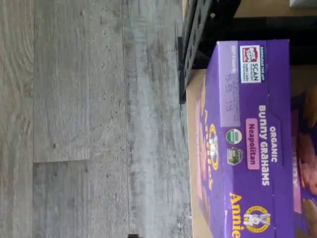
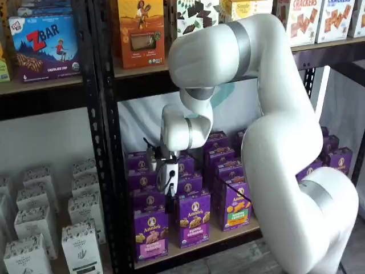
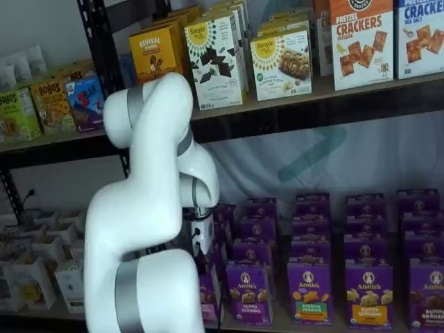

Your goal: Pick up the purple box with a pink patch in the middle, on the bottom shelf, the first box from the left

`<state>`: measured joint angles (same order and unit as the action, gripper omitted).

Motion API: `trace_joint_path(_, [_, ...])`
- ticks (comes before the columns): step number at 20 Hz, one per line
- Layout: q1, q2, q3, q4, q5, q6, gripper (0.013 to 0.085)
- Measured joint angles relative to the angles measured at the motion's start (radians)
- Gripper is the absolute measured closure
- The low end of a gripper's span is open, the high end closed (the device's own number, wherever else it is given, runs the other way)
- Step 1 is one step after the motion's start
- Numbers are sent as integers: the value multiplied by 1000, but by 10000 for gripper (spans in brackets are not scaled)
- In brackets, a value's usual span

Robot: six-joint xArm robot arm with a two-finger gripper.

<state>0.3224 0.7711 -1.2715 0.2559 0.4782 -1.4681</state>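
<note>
The purple box (image 2: 151, 228) with the pink band stands upright at the front left of the bottom shelf (image 2: 223, 236). My gripper (image 2: 170, 201) hangs just above and slightly behind it, white body pointing down, holding nothing and open. In a shelf view the gripper (image 3: 204, 257) is partly hidden behind my own arm, and so is the purple box (image 3: 209, 295). The wrist view shows the purple box (image 1: 247, 139) close up, with "Bunny Grahams", a pink "Neapolitan" tag and the rabbit logo. It sits by the tan board's edge (image 1: 193, 104).
Like purple boxes stand to its right: one with a purple label (image 2: 192, 220), one with a green-and-orange patch (image 2: 236, 208), and rows behind. A black rack post (image 2: 108, 171) rises just left of the box. White cartons (image 2: 80, 245) fill the neighbouring bay. Grey floor (image 1: 79, 119) lies below.
</note>
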Motion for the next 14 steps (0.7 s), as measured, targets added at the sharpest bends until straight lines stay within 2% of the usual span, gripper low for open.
trace_joint_path(8, [-4, 72, -79, -20, 15, 15, 130])
trace_joint_path(14, [4, 142, -162, -62, 41, 61, 130])
